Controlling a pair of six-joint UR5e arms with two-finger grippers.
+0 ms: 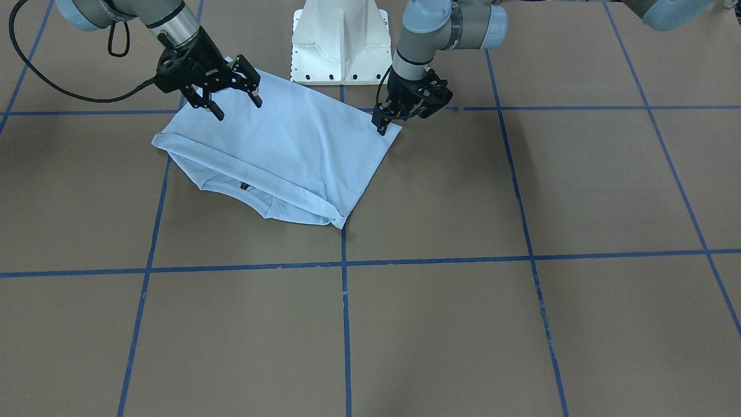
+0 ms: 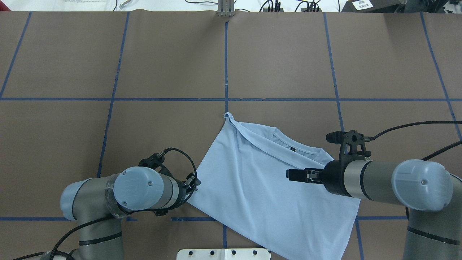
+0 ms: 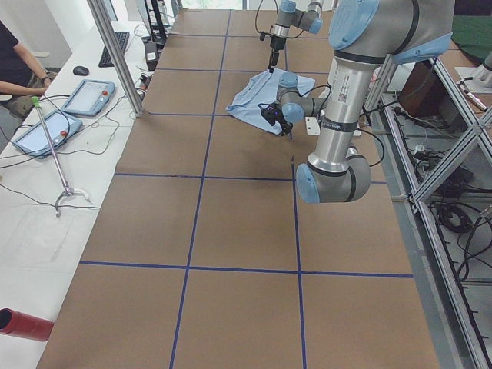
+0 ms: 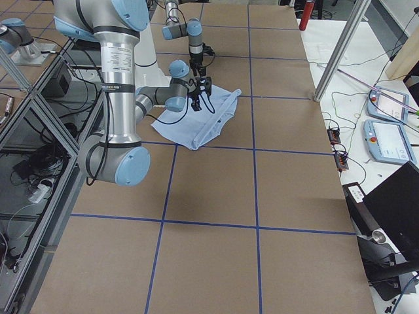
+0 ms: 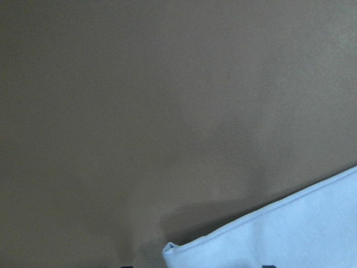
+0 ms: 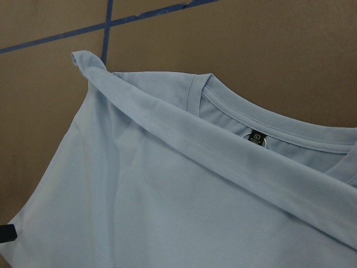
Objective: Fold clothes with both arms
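Facing the robot, the pale light-blue short-sleeved T-shirt (image 1: 289,145) lies folded over on the brown paper-covered table (image 1: 463,324) just in front of the white metal pedestal (image 1: 338,46), with its collar and small dark neck label (image 1: 244,186) showing under the folded edge. The right gripper (image 1: 236,104), black with two fingers, hovers over one end of the shirt with its fingers spread wide and nothing between them. The left gripper (image 1: 382,124) points down at the opposite corner, its tips at the cloth edge; it is parted, not pinching. From overhead, the shirt sits mostly on the robot's right of the central blue tape line (image 2: 226,72). The right arm's wrist reaches across above it, and the left wrist covers its own fingers at the shirt's near left corner. The left-end view shows the shirt small beyond the near arm, and the right-end view shows it beside the near arm's wrist. The left wrist camera sees only bare table and one hemmed corner lying flat. The right wrist camera looks down on the collar, the label and the folded band of fabric crossing them.
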